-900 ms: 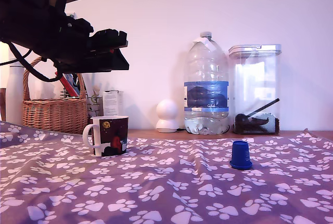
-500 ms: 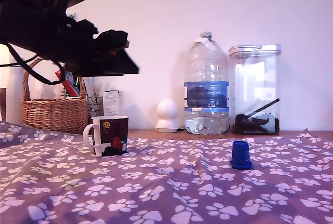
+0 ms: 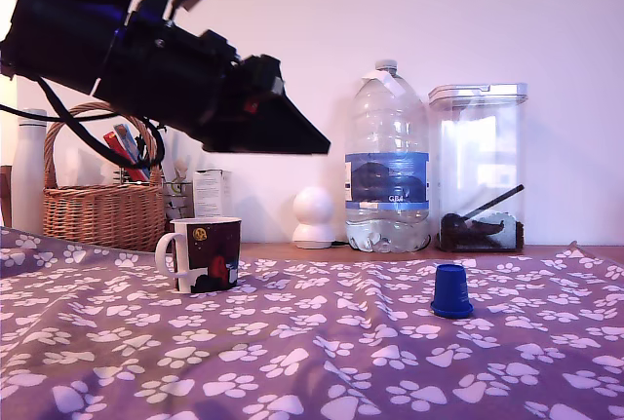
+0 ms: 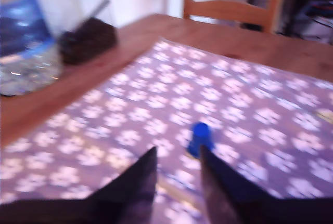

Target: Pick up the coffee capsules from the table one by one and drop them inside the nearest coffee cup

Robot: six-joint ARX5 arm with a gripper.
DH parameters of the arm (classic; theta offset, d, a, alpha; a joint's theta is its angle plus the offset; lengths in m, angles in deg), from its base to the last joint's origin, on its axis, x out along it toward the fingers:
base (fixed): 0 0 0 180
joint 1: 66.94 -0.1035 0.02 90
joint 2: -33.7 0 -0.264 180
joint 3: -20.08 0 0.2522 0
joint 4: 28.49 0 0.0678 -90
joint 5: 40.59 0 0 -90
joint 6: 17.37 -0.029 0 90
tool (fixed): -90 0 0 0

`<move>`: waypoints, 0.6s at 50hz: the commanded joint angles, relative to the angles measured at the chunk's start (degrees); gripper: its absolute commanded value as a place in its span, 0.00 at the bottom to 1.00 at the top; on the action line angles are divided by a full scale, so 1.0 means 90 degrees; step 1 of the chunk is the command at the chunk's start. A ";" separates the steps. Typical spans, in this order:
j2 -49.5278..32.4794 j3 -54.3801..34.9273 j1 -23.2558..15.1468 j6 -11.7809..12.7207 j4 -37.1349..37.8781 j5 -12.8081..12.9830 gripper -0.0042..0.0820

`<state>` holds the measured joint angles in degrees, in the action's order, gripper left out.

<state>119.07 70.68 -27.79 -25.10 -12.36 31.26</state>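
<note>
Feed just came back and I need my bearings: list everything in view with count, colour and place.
coffee capsule: one, dark blue, on the cloth, exterior view's right
coffee cup: one, dark with white handle, on the cloth, exterior view's left
table: purple cloth, white paw prints
water bottle: one, clear, blue label, on the ledge behind
clear container: one, dark contents, right of the bottle
white round object: one, left of the bottle
wicker basket: one, far left
chair: wooden, wrist view only
gripper: black, open, in the air
</note>
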 commanded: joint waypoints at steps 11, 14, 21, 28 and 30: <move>-0.0029 -0.0131 0.0114 -0.0029 -0.0087 -0.0413 0.05; -0.0029 -0.0189 0.0114 -0.0029 -0.0083 -0.0551 0.05; -0.0029 -0.0474 0.0114 0.0005 0.0204 -0.0624 0.05; -0.0029 -0.1008 0.0114 0.0024 0.1149 -0.0597 0.05; -0.0029 -0.1144 0.0114 0.0027 0.1392 -0.0600 0.05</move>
<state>119.02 62.33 -26.93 -25.06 -2.50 25.93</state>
